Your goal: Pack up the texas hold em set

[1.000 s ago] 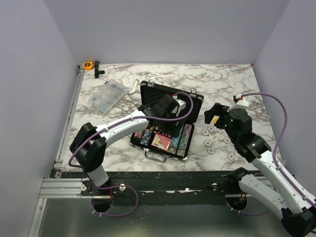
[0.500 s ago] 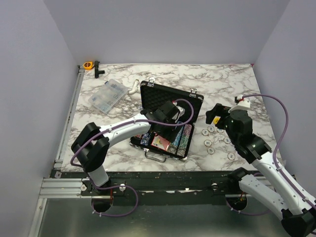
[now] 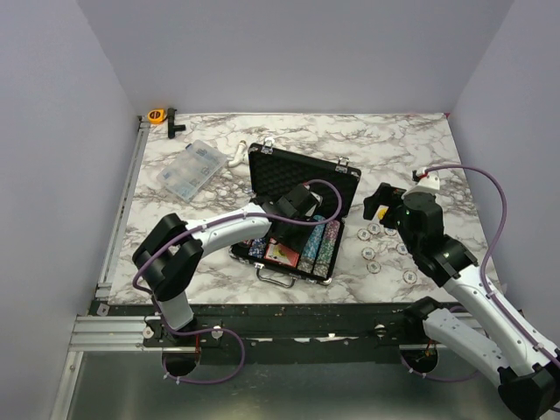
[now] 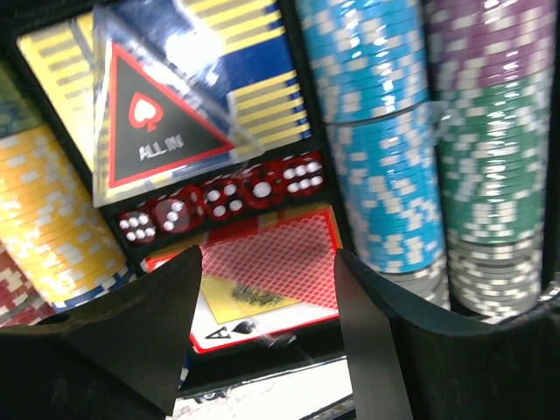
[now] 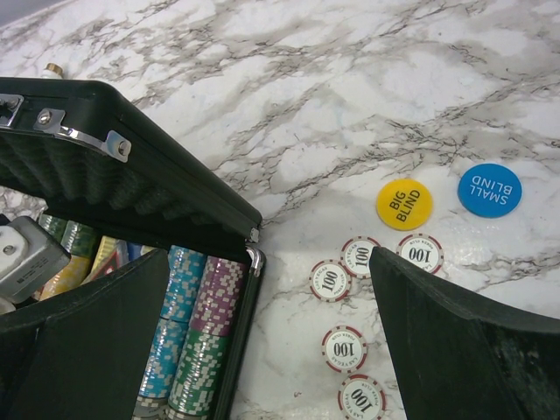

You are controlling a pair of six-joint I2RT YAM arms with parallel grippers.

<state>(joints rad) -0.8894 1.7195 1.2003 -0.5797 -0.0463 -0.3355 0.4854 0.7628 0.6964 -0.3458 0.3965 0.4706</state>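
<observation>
**Top external.** Black silver-trimmed briefcase sat open near the middle of the marble table, lid upright at the far side, handle toward the arms. Rows of poker chips lay in the tray. Left end effector was reaching down into the tray. Right end effector hung released above the table, just right of the case. Loose chips were scattered on the table right of the case. Clear compartment box lay far left; orange tape measure was at the far left corner.

**Left wrist.** Left end effector was released, fingers apart over the red card deck in its foam slot; contact with the deck could not be told. Beyond the deck lay a row of red dice, then a triangular "ALL IN" marker. Blue chip stack lay right of the deck, yellow chips left.

**Right wrist.** Right end effector stood wide, nothing between its fingers. Five red-and-white "100" chips lay flat on the marble. Yellow disc marked "BIG BLIND" and blue disc marked "SMALL BLIND" lay just beyond them, apart from each other.
</observation>
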